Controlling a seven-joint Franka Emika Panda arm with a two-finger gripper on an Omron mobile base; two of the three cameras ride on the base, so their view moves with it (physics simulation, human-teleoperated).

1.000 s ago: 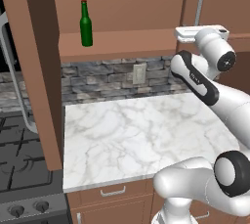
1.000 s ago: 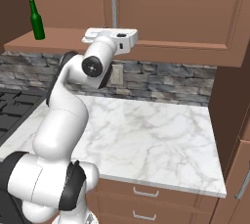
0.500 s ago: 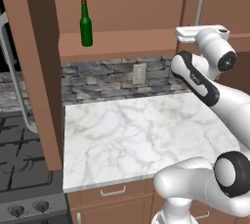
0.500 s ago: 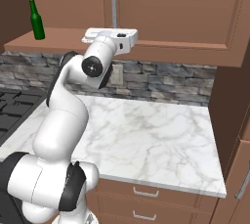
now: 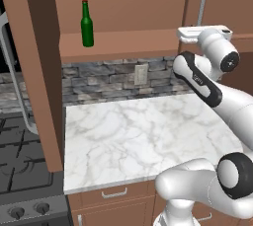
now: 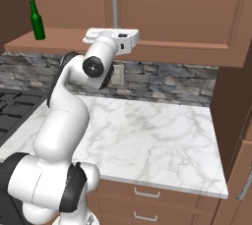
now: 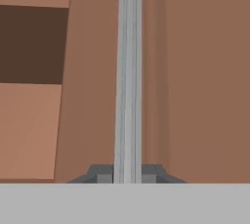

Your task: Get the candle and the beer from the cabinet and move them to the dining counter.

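Fingers on the cabinet's bar handle, one beer in sight

Your gripper (image 7: pixel 127 173) has its fingers (image 7: pixel 101 174) narrow around the silver handle (image 7: pixel 128 71) of the closed cabinet (image 6: pixel 177 13) door. One beer (image 5: pixel 87 24) stands upright on the open shelf, at 9 o'clock from your hand in the left base view. It's likely rigid, slippery, breakable glass: take it around the body, not the thin neck.
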